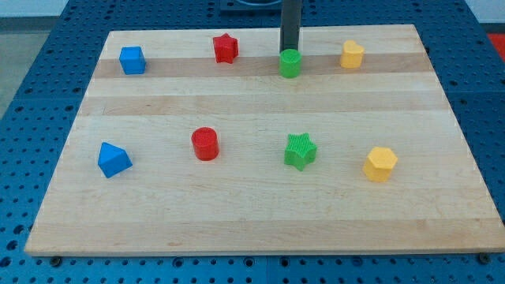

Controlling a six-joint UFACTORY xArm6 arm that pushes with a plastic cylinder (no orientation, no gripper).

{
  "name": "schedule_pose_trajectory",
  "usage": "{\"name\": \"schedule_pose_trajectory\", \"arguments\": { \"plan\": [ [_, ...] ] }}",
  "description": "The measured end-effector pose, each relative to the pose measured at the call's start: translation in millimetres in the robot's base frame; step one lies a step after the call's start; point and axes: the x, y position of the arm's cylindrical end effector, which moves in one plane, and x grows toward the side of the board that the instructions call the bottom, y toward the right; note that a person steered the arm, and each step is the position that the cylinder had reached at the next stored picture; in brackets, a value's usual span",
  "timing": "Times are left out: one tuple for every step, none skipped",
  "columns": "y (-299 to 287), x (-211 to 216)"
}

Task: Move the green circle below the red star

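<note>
The green circle (290,63) is seen near the view's top, to the right of the red star (226,48) and level with it. My tip (290,49) is placed just behind the circle, seemingly touching its far edge; nothing is clamped by the bare rod. A yellow block (352,54) is found to the right, a blue cube (132,60) far left. Lower down lie a blue block (114,159), red cylinder (205,143), green star (300,151) and yellow hexagon (380,164).

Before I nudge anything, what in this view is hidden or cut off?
- My tip: its very end sits behind the green circle, so contact cannot be confirmed.
- Rod's upper part: cut off by the view's top.
- Board: its bottom right corner runs past the view's right edge.
</note>
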Motion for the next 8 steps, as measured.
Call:
{"name": "schedule_pose_trajectory", "arguments": {
  "plan": [
    [0.0,11.1],
    [0.0,23.1],
    [21.8,23.2],
    [62.2,29.4],
    [60.1,37.3],
    [57.9,63.2],
    [57.9,63.9],
    [43.7,63.8]
  ]
}}
